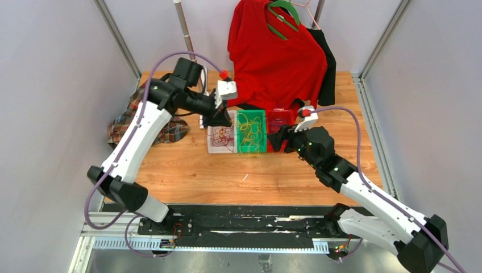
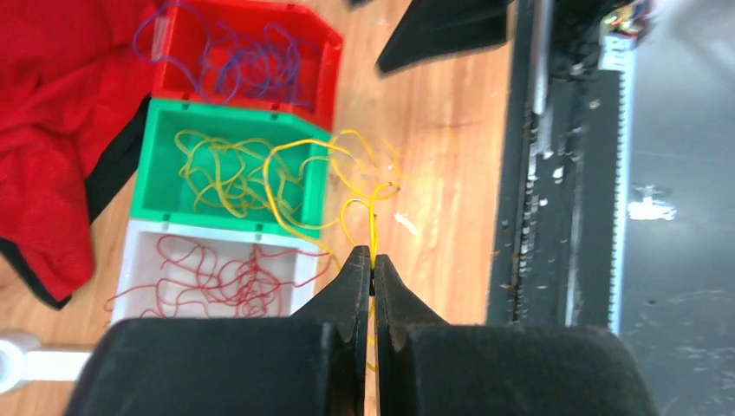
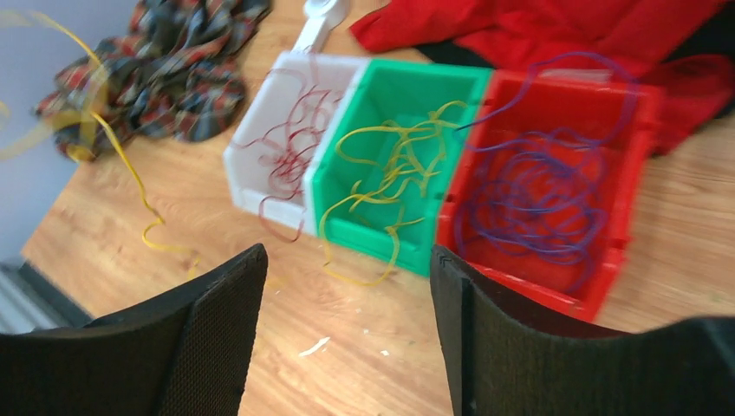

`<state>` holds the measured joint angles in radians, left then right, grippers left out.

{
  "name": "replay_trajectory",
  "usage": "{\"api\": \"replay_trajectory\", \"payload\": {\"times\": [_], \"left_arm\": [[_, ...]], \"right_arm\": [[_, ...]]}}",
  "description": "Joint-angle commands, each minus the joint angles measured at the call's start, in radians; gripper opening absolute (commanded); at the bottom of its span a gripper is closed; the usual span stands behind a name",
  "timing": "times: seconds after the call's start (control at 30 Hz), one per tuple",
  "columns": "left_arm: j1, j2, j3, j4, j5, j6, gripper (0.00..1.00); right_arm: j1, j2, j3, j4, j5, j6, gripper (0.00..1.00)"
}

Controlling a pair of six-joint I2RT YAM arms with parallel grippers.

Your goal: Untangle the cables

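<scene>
The left gripper (image 2: 374, 264) had its black, wedge-shaped fingers pinched together on one thin yellow wire (image 2: 373, 221), which rose from the tips and looped back over the rim of the green plastic bin (image 2: 146, 165). The right gripper (image 3: 347, 260) stood wide and empty, facing the row of bins.

The held strand probably belonged with the other yellow ones. To do this well, it should be lifted until its springy loops cleared the rim, then dropped over the bin's middle, so that it neither snagged its neighbours nor hung over the edge.

The cables lay sorted: dark red curls in the white plastic bin (image 2: 130, 251), yellow in the green one, purple coils in the red plastic bin (image 2: 325, 65). All were thread-thin, springy and kinked. The bins were rigid and straight-walled on the pale wooden table (image 2: 451, 173), with a soft red cloth (image 2: 52, 130) beside them.
</scene>
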<state>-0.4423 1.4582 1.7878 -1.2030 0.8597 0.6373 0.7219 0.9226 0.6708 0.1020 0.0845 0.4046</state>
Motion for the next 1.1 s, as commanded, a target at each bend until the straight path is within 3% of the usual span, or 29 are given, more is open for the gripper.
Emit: {"api": "replay_trajectory", "payload": {"times": [0.0,0.33,0.6,0.9,1.07], "left_arm": [[-0.054,0.070,0.031,0.151,-0.212,-0.037,0.01],[-0.129,0.264,0.008,0.462,-0.433,-0.174,0.01],[-0.173,0.350,-0.093,0.649,-0.612,-0.199,0.01],[-0.201,0.404,-0.149,0.715,-0.679,-0.195,0.01],[-0.223,0.445,-0.125,0.672,-0.710,-0.248,0.28]], "right_arm": [[-0.101,-0.107,0.001,-0.072,0.053,0.000,0.69],[-0.149,-0.162,0.074,-0.218,0.165,-0.080,0.71],[-0.164,-0.176,0.081,-0.230,0.190,-0.101,0.71],[-0.175,-0.166,0.066,-0.233,0.190,-0.105,0.72],[-0.182,-0.155,0.079,-0.238,0.195,-0.105,0.72]]}}
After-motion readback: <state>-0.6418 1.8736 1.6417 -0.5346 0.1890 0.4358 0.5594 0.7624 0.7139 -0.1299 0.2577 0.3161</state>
